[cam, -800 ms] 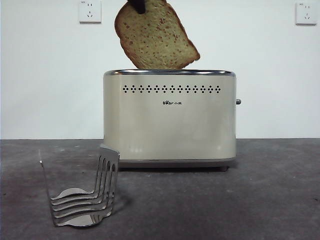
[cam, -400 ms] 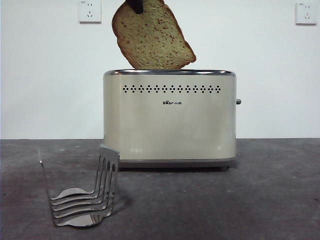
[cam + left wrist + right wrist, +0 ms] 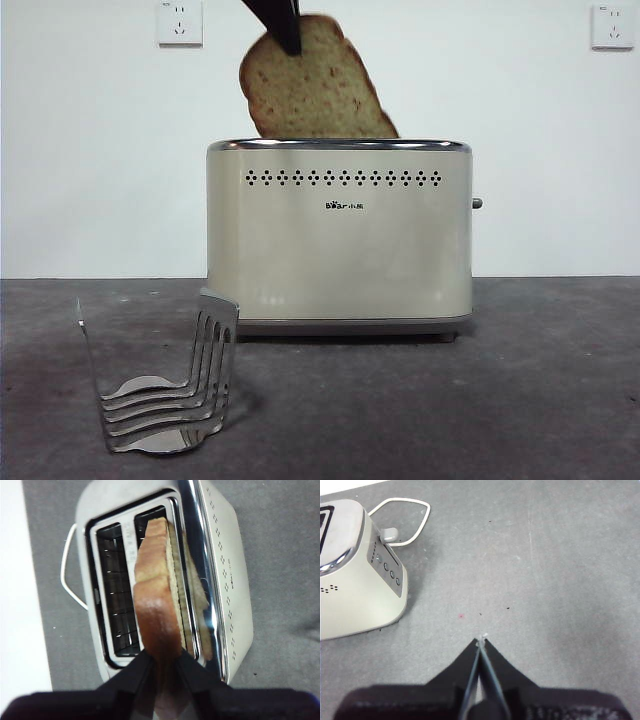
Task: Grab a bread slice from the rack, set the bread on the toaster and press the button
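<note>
I have the left gripper (image 3: pixel 161 662) above the toaster (image 3: pixel 340 240), its two black jaws pinching the slice of bread (image 3: pixel 315 85) by the crusty top edge. In the front view the arm comes down from the top edge as a dark tip, slanting onto the upper left part of the slice. The slice is tilted, its domed top leaning left, and its lower edge is hidden behind the toaster's chrome top rim. From the left wrist camera I look straight down the brown crust: the slice hangs over the slot nearer the toaster's dotted face, with its far end at the slot mouth; I cannot tell how far it is inside. The other slot shows its wire guides bare.

The right gripper (image 3: pixel 481 642) hangs over bare grey worktop (image 3: pixel 560 570), its jaws pressed together to a thin point, holding nothing. It is beside the toaster's narrow end, where a row of small round controls and the button (image 3: pixel 389 534) show, well apart from the gripper tips. A white cord (image 3: pixel 405 517) loops on the worktop behind that end.

The rack (image 3: pixel 160 385) stands near the worktop's front edge, in front of the toaster's left corner, with no bread in its tines.
</note>
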